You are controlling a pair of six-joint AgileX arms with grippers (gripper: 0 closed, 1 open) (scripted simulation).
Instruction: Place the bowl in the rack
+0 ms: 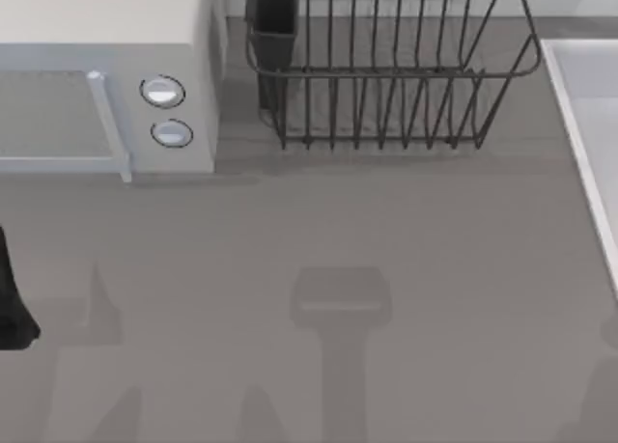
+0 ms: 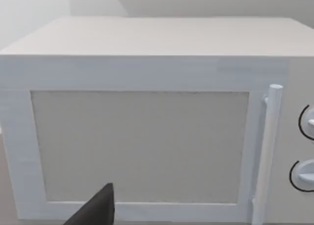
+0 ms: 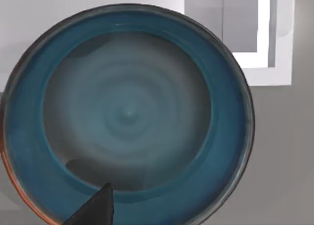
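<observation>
From above, one dark grey wire rack (image 1: 386, 67) stands at the far edge of the grey table (image 1: 319, 221), built of thin upright rods with flared sides and one dark rectangular cup (image 1: 274, 23) at its left corner. One white box-shaped microwave (image 1: 106, 76) sits to the rack's left, near it but apart, with two round knobs (image 1: 162, 92) stacked beside a slim bar handle (image 1: 108, 124). A pale flat rim (image 1: 579, 134) runs along the table's right side. A dark part of the left arm (image 1: 12, 298) shows at the left edge. In the left wrist view, the microwave's matte door panel, handle and two knobs face the camera; one dark fingertip of the left gripper (image 2: 95, 210) juts in, and its opening cannot be told. In the right wrist view, one round teal-blue bowl (image 3: 127, 112) with a smooth glazed inside, faint concentric rings and a thin orange-brown edge lies on the table, well apart from the rack. One dark fingertip of the right gripper (image 3: 95, 210) overlaps its rim; whether it grips cannot be told.
</observation>
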